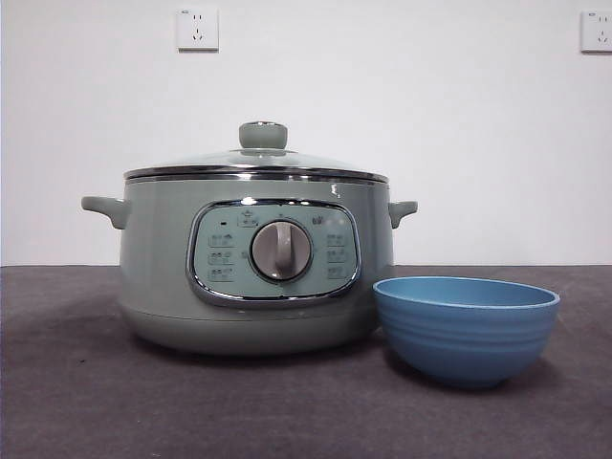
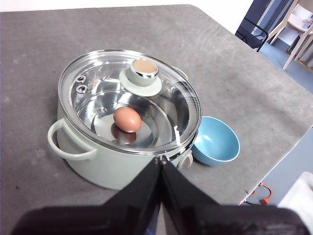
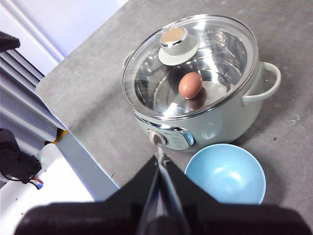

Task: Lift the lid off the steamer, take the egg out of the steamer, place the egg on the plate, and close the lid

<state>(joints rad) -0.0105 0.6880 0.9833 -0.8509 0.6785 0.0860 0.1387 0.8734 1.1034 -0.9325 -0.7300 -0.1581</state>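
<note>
steamer (image 1: pixel 253 258): centre-left of the front view, on the table (image 1: pixel 76 402)
lid (image 1: pixel 256 161): seated, so the egg (image 2: pixel 126 119) stays inside
plate (image 1: pixel 466 328): lower right beside it, empty, handy for the drop
left pincer (image 2: pixel 160 161): pinched closed, holding nothing
right pincer (image 3: pixel 160 157): same, closed and empty, both waiting above

**Both claws closed and held aloft**

The left claw (image 2: pixel 160 164) hangs high above the surface, its two black jaws pressed together to a single point with nothing between them. The right claw (image 3: pixel 160 159) holds a matching pose, jaws meeting tip to tip, tilted downward from above. Neither claw touches anything. Neither arm appears in the front view.
</note>
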